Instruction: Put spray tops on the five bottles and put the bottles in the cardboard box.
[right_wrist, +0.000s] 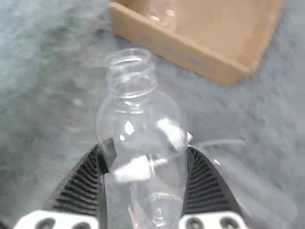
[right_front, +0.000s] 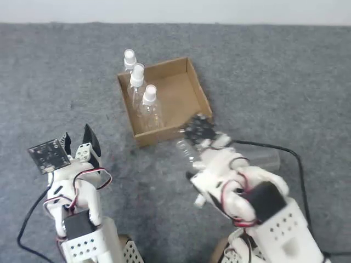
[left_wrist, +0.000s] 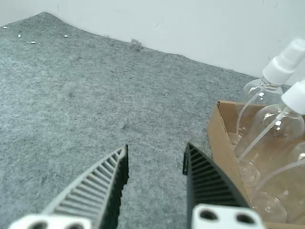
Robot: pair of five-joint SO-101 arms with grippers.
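A cardboard box [right_front: 198, 87] lies open at the table's middle back. Three clear bottles with white spray tops [right_front: 149, 104] stand in a row along its left wall [left_wrist: 220, 133]. My right gripper [right_wrist: 145, 152] is shut on a clear topless bottle [right_wrist: 138, 114], [right_front: 186, 150] just in front of the box's near right corner, neck toward the box. Through this bottle a white spray top [right_wrist: 136, 169] with a thin tube [right_wrist: 224, 142] shows. My left gripper [left_wrist: 155, 167], [right_front: 78, 138] hangs open and empty at the front left, facing bare carpet left of the box.
Another clear bottle without a top [right_front: 263, 159] lies on its side on the grey carpet to the right of the right arm. A black cable [right_front: 299, 164] runs beside it. A white wall [left_wrist: 190, 24] borders the carpet at the back.
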